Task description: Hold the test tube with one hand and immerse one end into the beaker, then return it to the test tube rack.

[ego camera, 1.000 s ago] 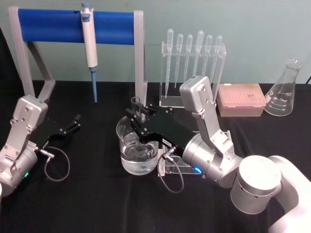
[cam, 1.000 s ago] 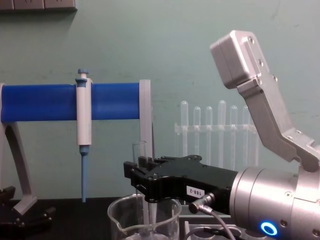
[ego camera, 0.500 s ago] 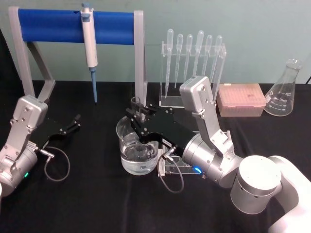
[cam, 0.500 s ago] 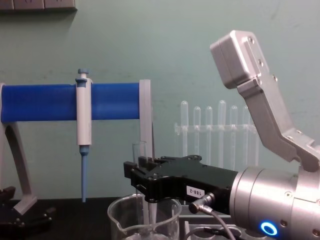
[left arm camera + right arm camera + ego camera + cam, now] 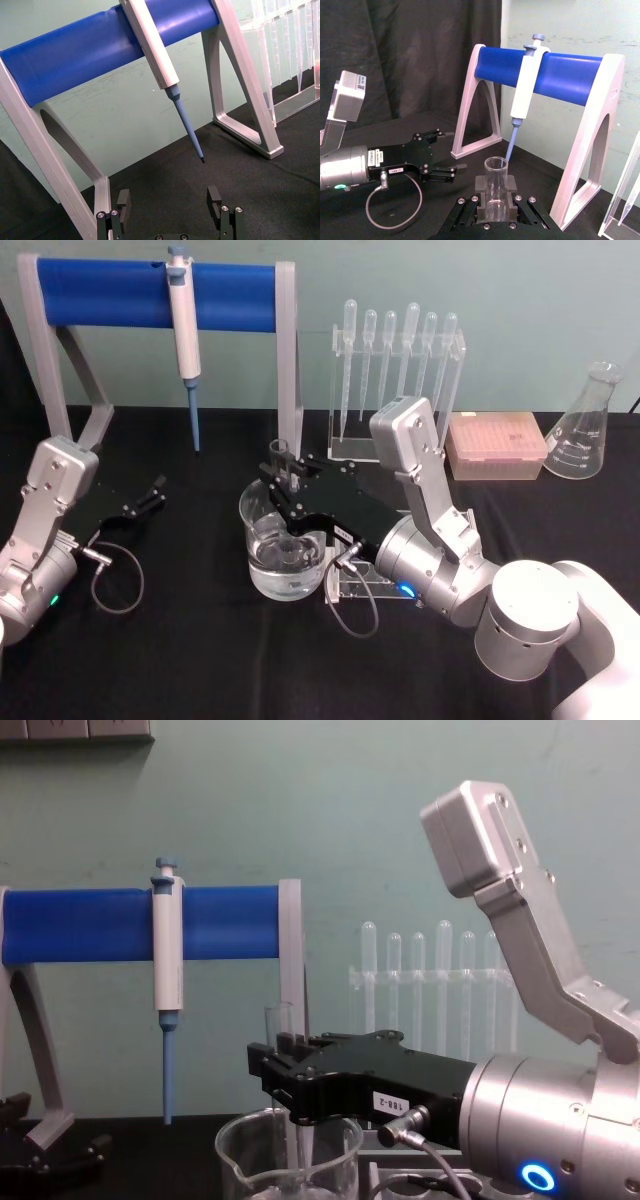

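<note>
My right gripper point(image 5: 287, 483) is shut on the test tube point(image 5: 281, 454), a clear glass tube held upright with its open rim up. The tube's lower part reaches down inside the beaker point(image 5: 251, 532), a wide glass vessel with some clear liquid in it. In the chest view the tube point(image 5: 278, 1021) rises above the black right gripper point(image 5: 276, 1077), which hovers over the beaker point(image 5: 243, 1156). In the right wrist view the fingers point(image 5: 481, 186) clamp the tube point(image 5: 495, 176) from both sides. My left gripper point(image 5: 155, 492) rests open on the black table at the left, apart from the beaker.
A blue-bar stand point(image 5: 110, 292) holding a white-and-blue micropipette point(image 5: 184, 328) spans the back left. Behind the right arm are a clear rack of plastic pipettes point(image 5: 400, 350), a pink tip box point(image 5: 496, 445) and a conical flask point(image 5: 585, 425). A clear acrylic holder point(image 5: 352, 585) lies under the right wrist.
</note>
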